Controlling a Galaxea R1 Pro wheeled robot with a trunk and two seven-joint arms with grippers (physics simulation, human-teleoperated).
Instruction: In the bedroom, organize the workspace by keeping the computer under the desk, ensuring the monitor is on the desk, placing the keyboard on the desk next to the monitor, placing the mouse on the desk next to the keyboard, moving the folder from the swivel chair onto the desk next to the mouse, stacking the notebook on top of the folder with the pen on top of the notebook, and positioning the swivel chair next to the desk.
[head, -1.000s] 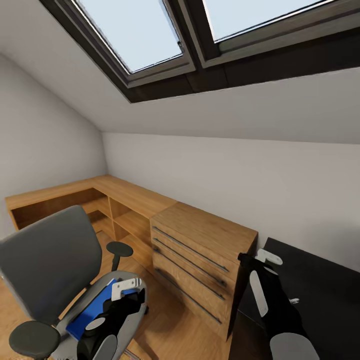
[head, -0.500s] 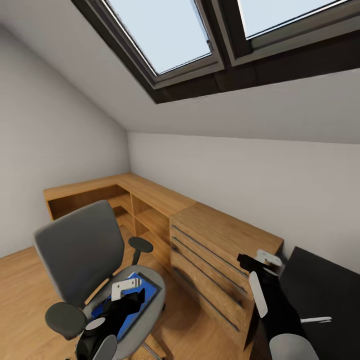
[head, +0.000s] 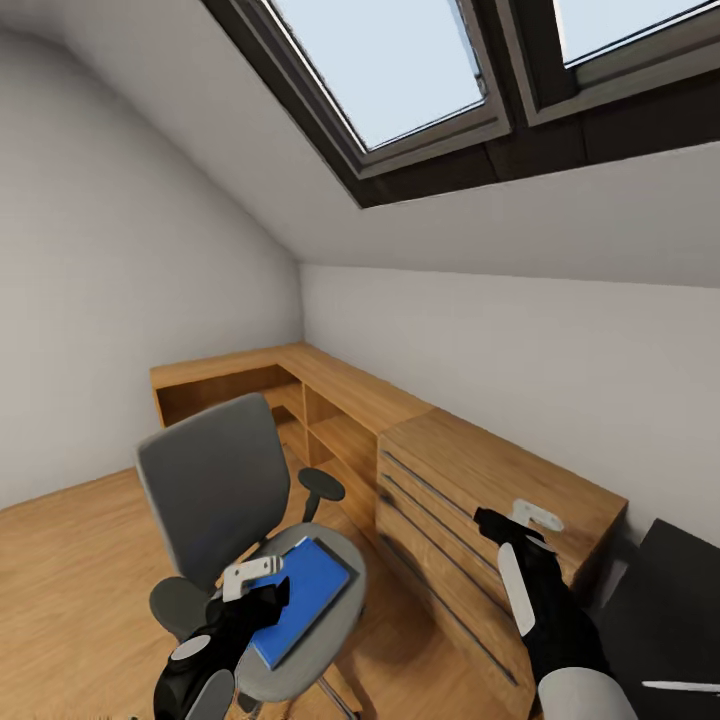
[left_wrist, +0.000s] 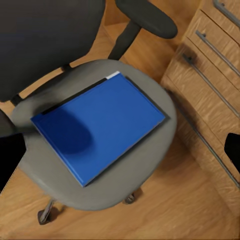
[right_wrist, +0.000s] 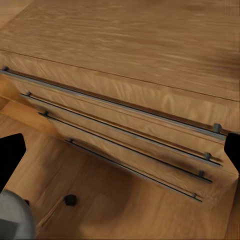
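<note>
The blue folder (head: 300, 597) is seen lying flat on the grey seat of the swivel chair (head: 215, 487), beside the light-wood drawer chest (head: 480, 520). The left gripper (head: 255, 580) is held above the folder, the right gripper (head: 512, 520) before the chest. It cannot be told if either claw is open or closed.

- Attic room in a home, set up as a study/office corner.
- Sloped ceiling with dark-framed skylights (head: 400, 90), sky visible through the glass.
- Plain pale walls, wood plank floor (head: 70, 560).
- Light-wood L-shaped shelf unit (head: 300, 385) along the walls, joined to a drawer chest (head: 470, 520) with long bar handles.
- Grey swivel chair (head: 215, 490) with a blue folder (head: 300, 595) on its seat.
- Black tabletop (head: 670, 620) corner just beside the chest.
</note>
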